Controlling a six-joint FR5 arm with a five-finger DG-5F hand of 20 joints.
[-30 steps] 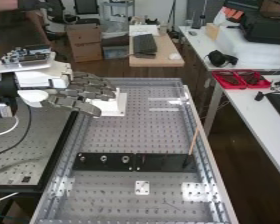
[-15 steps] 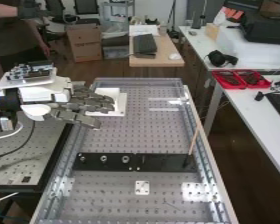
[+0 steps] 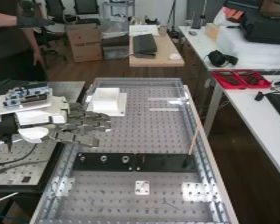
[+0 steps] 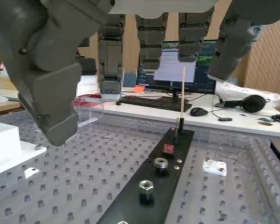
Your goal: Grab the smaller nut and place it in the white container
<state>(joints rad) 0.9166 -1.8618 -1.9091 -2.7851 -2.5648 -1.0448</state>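
One hand [image 3: 87,121] is at about nine o'clock in the high view, its fingers nearly straight and spread wide, holding nothing; unless it narrows before the pick, it could knock neighbouring parts over. The smaller nut [image 3: 82,158] stands at the hand's six o'clock, on the flat black bar [image 3: 114,166]; being so small, it could slip from the thick fingers or tip if they close off-centre. At the nut's three o'clock, the larger nut [image 3: 104,158] is near enough to be caught too, or taken by mistake. The white container [image 3: 106,101] sits at the hand's one o'clock; carrying the nut too low could clip its wall, and an early release would drop it outside. The bearing [image 3: 125,159], at the larger nut's three o'clock, might be nudged by a stray finger. I can make out no brand, label or writing on the bar, parts or container.
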